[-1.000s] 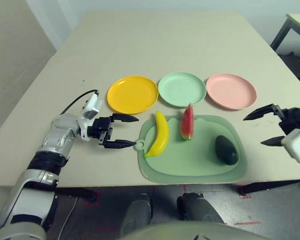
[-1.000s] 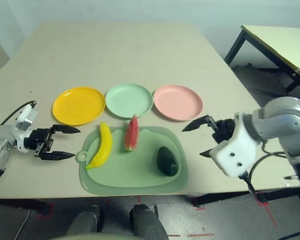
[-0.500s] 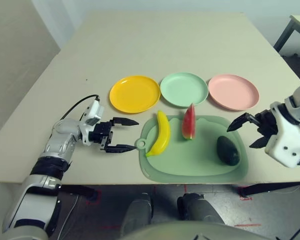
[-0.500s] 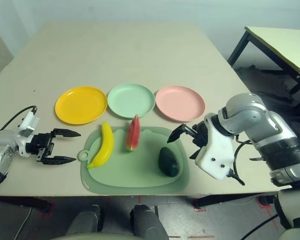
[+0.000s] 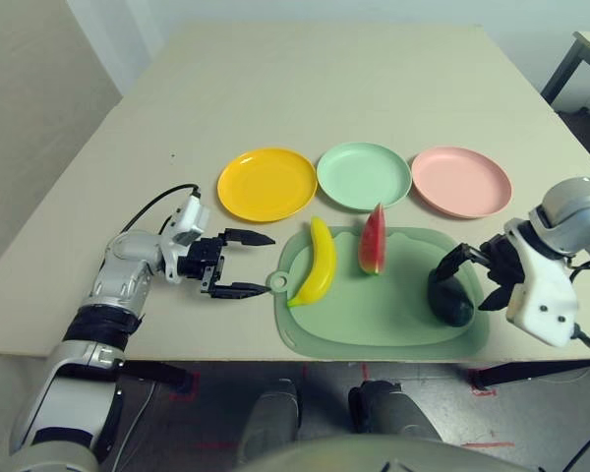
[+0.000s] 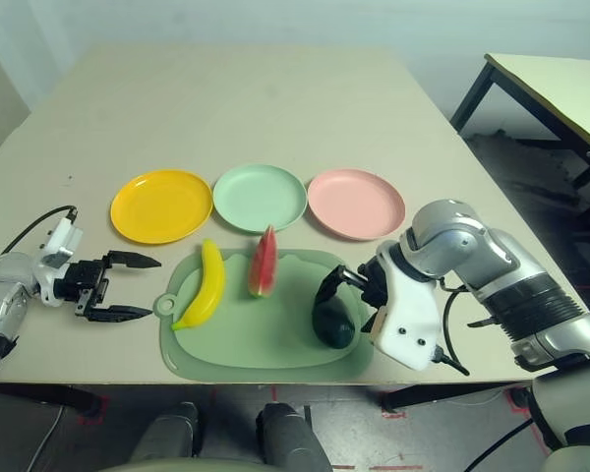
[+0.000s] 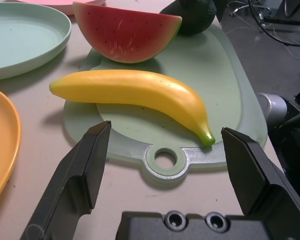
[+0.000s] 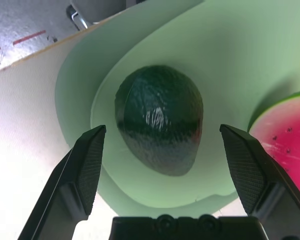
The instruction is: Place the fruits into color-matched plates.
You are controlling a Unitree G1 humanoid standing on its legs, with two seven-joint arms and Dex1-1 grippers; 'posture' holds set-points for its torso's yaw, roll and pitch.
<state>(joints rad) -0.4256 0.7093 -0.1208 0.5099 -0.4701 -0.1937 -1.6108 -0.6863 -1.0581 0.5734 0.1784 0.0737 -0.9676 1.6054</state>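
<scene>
All three fruits lie on the green mat (image 5: pixel 374 315) at the near edge of the bench (image 5: pixel 305 88), none yet sorted. The three plates sit in a row just behind it: yellow (image 5: pixel 266 184), green (image 5: pixel 364 175), pink (image 5: pixel 461 181), each bare.

The right gripper (image 6: pixel 359 290) has its jaws spread wide either side of the avocado (image 6: pixel 331 322), not touching it. The right wrist view has the avocado centred between the two fingers (image 8: pixel 87 165), so a straight close would probably catch it across its width. The green plate lies behind the mat, so the carry is likely short.

The left gripper (image 5: pixel 244 264) hovers low over the bench just beside the mat's ring tab (image 7: pixel 164 160), jaws wide open and empty, aimed at the banana (image 5: pixel 315 261). The banana lies lengthwise across that line, so the gripper must turn before a later pinch. The watermelon (image 5: pixel 372 239) stands on its rind between the other two.
</scene>
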